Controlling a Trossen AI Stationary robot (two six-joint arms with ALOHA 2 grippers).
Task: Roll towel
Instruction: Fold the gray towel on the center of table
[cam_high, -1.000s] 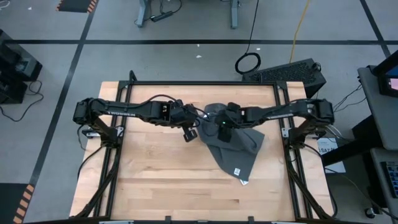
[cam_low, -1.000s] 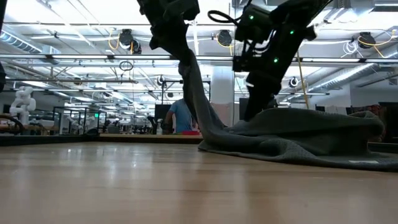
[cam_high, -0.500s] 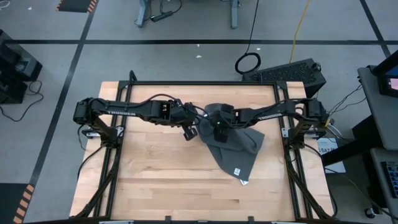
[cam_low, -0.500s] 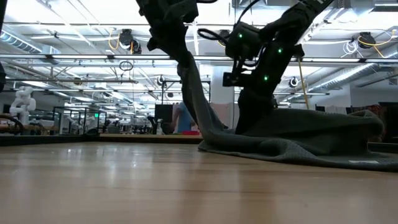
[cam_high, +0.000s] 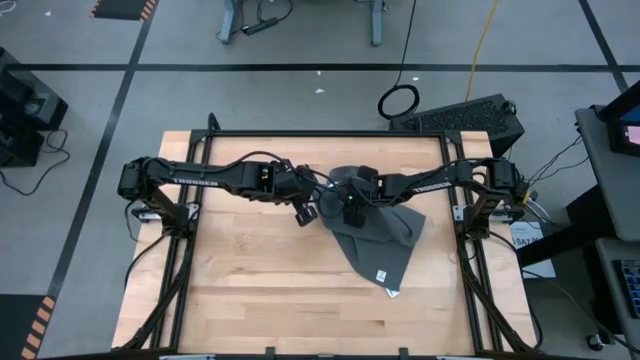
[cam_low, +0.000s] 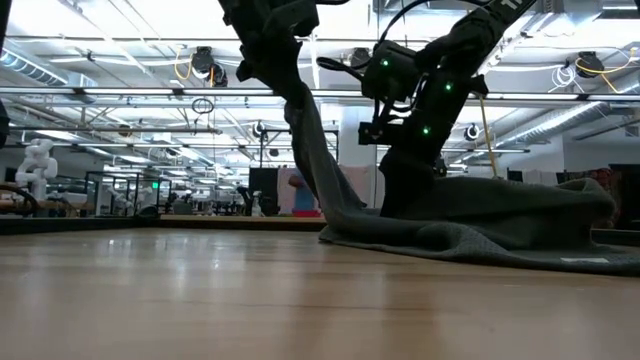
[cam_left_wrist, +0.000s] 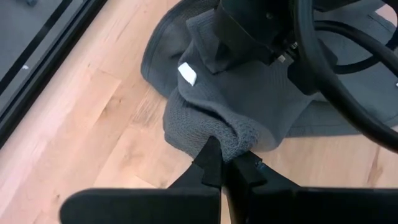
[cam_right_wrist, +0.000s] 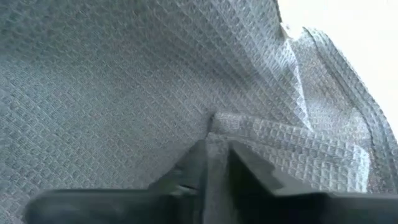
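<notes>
Right of centre on the pale wooden worktop (cam_high: 250, 290) lies the towel (cam_high: 385, 240), a dark grey waffle-weave cloth, crumpled at its far end and spreading flat toward the near right, a small white tag (cam_high: 381, 277) near its near edge. Left end effector (cam_left_wrist: 225, 167) is pinched together on a bunched fold at the towel's left edge, and that fold hangs raised off the wood. Right end effector (cam_right_wrist: 214, 160) is pressed into the weave at the towel's far end, fingers closing on a ridge of cloth.
</notes>
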